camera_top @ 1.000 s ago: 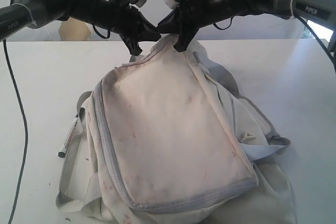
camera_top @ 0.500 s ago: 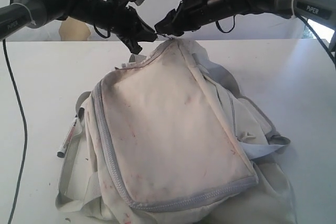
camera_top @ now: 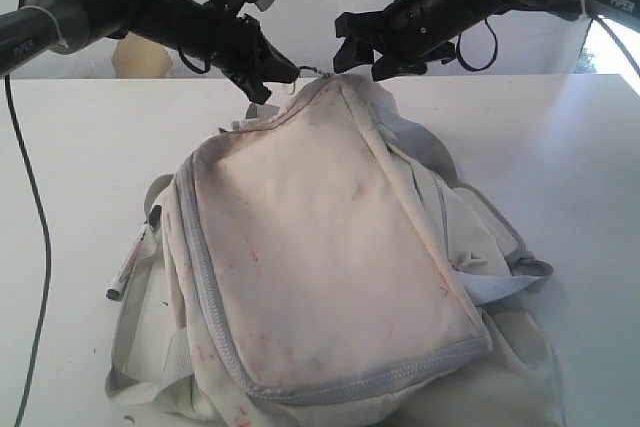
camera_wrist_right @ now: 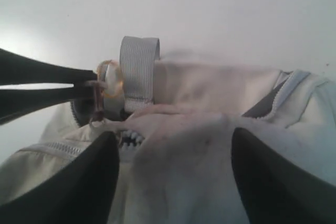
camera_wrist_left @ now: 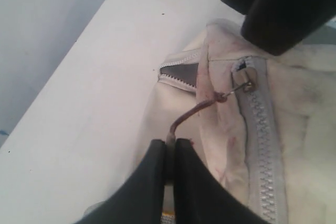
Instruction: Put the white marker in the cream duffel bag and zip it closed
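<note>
The cream duffel bag point(camera_top: 330, 247) lies on the white table, its grey zipper point(camera_wrist_left: 265, 145) running to a slider point(camera_wrist_left: 242, 82) at the far end. My left gripper point(camera_top: 285, 72) point(camera_wrist_left: 170, 142) is shut on the reddish pull cord point(camera_wrist_left: 191, 114) tied to that slider. Just above the same far end, my right gripper point(camera_top: 365, 57) point(camera_wrist_right: 176, 145) hangs open, with bag fabric point(camera_wrist_right: 210, 145) below the gap and nothing held. The white marker point(camera_top: 133, 265) with its black cap lies on the table against the bag's left side, outside the bag.
A grey webbing loop point(camera_wrist_right: 139, 72) stands up at the bag's far end beside the pull cord. Grey straps point(camera_top: 500, 287) trail off the bag's right side. A black cable point(camera_top: 40, 237) hangs down at the left. The table point(camera_top: 70, 147) extends on both sides.
My right gripper has let go of the bag's far end, opened, and drawn to the right. The left gripper has closed on the pull cord.
</note>
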You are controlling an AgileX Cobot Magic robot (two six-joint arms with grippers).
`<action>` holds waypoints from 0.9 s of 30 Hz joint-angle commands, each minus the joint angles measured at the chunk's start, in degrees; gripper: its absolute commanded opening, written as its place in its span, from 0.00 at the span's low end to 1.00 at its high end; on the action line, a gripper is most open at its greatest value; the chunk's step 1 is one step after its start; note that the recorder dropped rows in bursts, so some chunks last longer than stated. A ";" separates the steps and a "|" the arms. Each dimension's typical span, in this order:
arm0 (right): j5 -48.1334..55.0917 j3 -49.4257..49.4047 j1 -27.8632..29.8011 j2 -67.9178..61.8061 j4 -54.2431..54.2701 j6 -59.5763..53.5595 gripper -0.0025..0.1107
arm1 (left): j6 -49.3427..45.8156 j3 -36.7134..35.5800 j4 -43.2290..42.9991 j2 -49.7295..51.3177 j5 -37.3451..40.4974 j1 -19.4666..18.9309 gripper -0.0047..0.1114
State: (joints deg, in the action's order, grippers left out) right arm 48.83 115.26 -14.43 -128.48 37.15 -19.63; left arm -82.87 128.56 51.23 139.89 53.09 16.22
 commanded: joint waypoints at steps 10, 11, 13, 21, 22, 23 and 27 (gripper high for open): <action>3.41 0.16 0.04 -0.41 -1.45 -1.75 0.48 | 0.48 0.15 0.05 -0.47 0.38 -0.10 0.04; 3.41 0.16 0.04 -0.67 -1.45 -1.75 0.45 | 0.48 0.15 0.16 -0.47 0.40 -0.10 0.04; 3.82 0.16 0.04 -0.97 -1.45 -1.75 0.40 | 0.48 0.15 0.16 -0.47 0.40 -0.10 0.04; 4.78 0.16 0.18 -1.18 -1.68 -4.74 0.02 | 0.48 0.15 -0.82 -0.57 2.32 -0.10 0.04; 4.58 0.16 0.18 -1.18 -2.00 -4.74 0.02 | 0.48 0.15 -1.74 -0.57 2.75 -0.10 0.04; 4.44 0.16 0.18 -1.18 -2.30 -4.74 0.02 | 0.48 0.15 -2.74 -0.79 3.20 -0.10 0.04; 2.98 0.16 0.18 -1.18 -3.43 -4.51 0.02 | 2.35 0.15 -6.43 -1.84 4.19 -0.21 0.04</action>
State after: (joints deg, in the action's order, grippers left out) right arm 53.32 115.26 -14.43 -129.73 35.34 -23.49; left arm -82.32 128.56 46.97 139.67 56.51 16.22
